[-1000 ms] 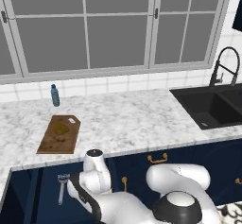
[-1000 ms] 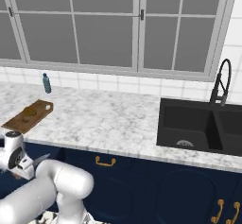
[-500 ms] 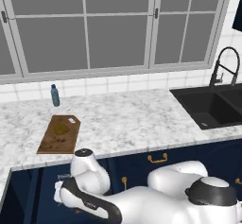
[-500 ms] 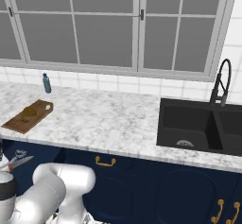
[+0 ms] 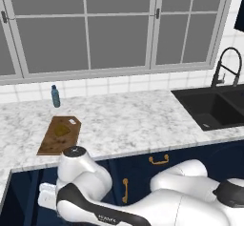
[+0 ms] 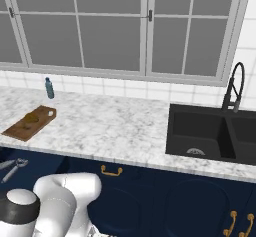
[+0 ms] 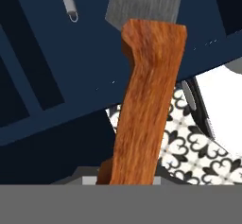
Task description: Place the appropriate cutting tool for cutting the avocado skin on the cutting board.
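In the hand view, a thin silver utensil handle (image 7: 68,3) ending in a small wire loop hangs beyond the fingers (image 7: 90,178), up and to their left, against flat navy panels. The fingers are closed on the knife (image 7: 146,100). Its orange-brown, wood-grained handle rises straight up from between them, with a slight kink near its top. The blade is broad, dull grey and brushed, and it continues away from the fingers past the top edge. To the right of the fingers, behind the handle, lies black-and-white patterned floor tile (image 7: 189,145).

In the base views the arm bends low in front of the navy cabinets, below the counter (image 5: 138,120) of pale, grey-veined marble. On the counter's left part, well away from the fingers, lies the flat rectangular wooden board (image 5: 47,146) with a pale hole at one corner. The small rounded olive-brown avocado (image 5: 62,130) sits on it. A slim blue bottle (image 5: 55,96) stands upright behind the board by the tiled wall. Far to the right are the black sink (image 5: 214,108) and its curved dark faucet (image 5: 226,67).
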### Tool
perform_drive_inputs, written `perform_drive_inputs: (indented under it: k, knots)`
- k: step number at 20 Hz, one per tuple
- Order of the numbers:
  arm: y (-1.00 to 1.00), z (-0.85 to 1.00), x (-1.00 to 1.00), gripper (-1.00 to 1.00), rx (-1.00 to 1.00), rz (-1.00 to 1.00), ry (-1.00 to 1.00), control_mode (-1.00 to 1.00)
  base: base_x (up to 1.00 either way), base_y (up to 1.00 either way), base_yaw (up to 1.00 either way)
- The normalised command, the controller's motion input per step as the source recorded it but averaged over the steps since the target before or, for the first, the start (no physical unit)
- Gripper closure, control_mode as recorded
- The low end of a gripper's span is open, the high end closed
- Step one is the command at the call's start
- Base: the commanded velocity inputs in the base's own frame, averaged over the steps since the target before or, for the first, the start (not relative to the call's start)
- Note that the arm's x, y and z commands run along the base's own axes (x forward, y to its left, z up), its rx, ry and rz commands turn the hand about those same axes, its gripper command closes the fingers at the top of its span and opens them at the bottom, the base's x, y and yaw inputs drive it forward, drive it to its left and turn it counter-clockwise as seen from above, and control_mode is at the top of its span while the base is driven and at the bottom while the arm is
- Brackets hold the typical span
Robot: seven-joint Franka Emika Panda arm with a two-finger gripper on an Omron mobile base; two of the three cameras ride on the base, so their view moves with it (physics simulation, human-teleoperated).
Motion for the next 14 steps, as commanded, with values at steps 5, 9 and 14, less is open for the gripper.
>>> perform_drive_inputs:
  k: [5,9,14]
  knots:
    - [0.23,0.86,-0.05,1.0,0.0,-0.12,-0.15,-1.0,0.0,0.0,0.0]
    - [0.2,0.63,0.3,1.0,-0.01,-0.16,-0.1,-1.0,0.0,0.0,0.0]
    - [0.12,0.25,0.65,1.0,-0.01,-0.15,-0.06,-1.0,0.0,0.0,0.0]
